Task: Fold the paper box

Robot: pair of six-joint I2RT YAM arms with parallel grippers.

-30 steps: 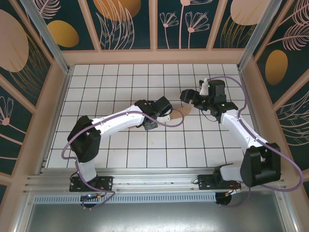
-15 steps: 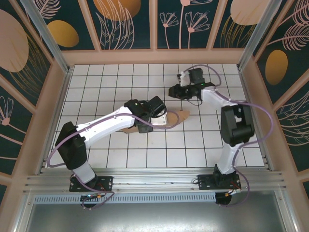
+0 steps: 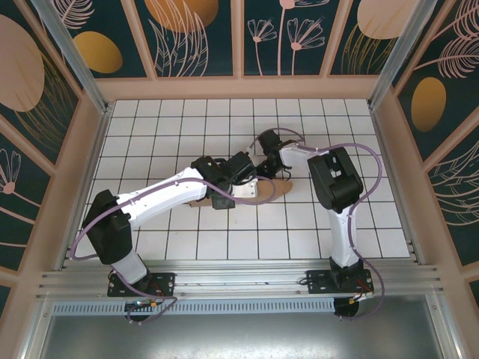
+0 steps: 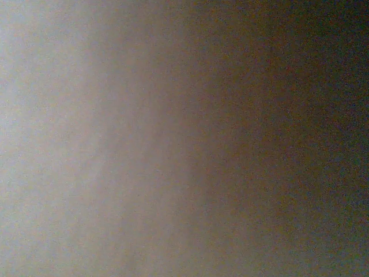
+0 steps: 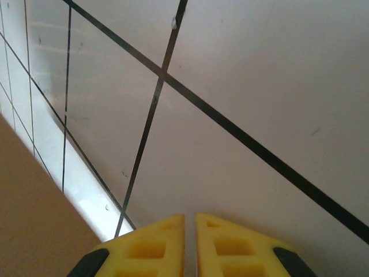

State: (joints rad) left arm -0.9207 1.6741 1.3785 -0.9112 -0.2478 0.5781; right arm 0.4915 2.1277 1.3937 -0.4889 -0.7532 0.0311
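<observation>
Yellow right tool (image 5: 189, 220), now closed empty, has reached the paper box (image 3: 275, 191); left tool (image 3: 242, 169) state unclear.

Top external camera: fixed high above the tiled table (image 3: 179, 120), behind the arm bases (image 3: 142, 284), facing down over the whole surface. Right wrist camera: very near the table, angled steeply down. Both views share its tiles and the paper box (image 3: 275, 191). Left wrist camera: too near a surface, so its view is blurred.

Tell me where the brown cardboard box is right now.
Top view: the brown corrugated cardboard box lies near the middle of the white tiled table, mostly hidden under the wrist end of the left arm.
</observation>
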